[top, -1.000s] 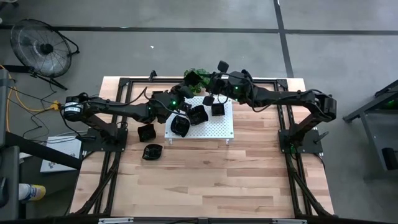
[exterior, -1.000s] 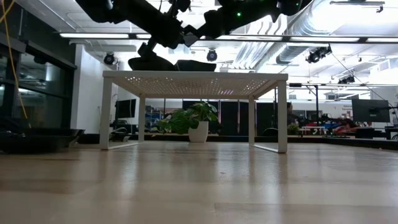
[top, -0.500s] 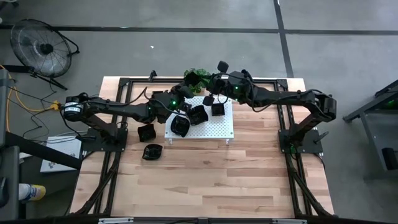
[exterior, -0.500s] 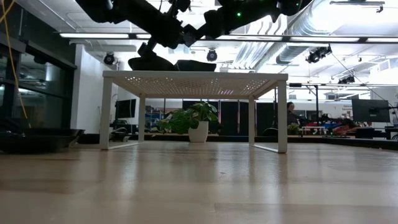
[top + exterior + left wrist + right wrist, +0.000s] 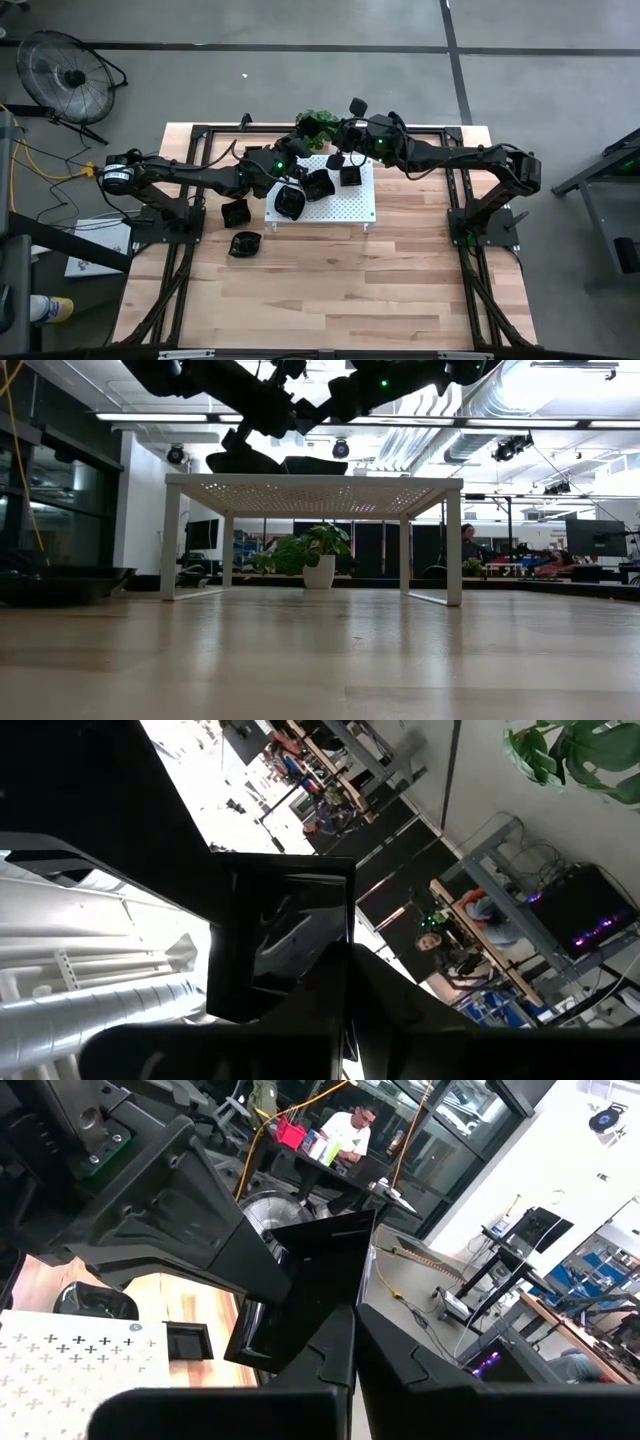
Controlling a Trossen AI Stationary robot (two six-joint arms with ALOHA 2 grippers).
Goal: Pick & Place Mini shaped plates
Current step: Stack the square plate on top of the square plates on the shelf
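Black square plate (image 5: 318, 1280) pinched by both end effectors.

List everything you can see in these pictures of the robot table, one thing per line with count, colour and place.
Table: one, light wood, under both arms.
Perforated board: one, white, raised on legs, far half of the table.
Plates on the board: at least three, glossy black; the arms hide part of the board.
Plates on the table: three, black, left of the board.
Held plate: one, black, square, up above the board.
Potted plant: one, green, behind the board.
Fan: one, dark, on the floor, far left.
People: at least two, seated in the room beyond.
Left gripper: dark, shut on the held plate.
Right gripper: dark, shut on it too.
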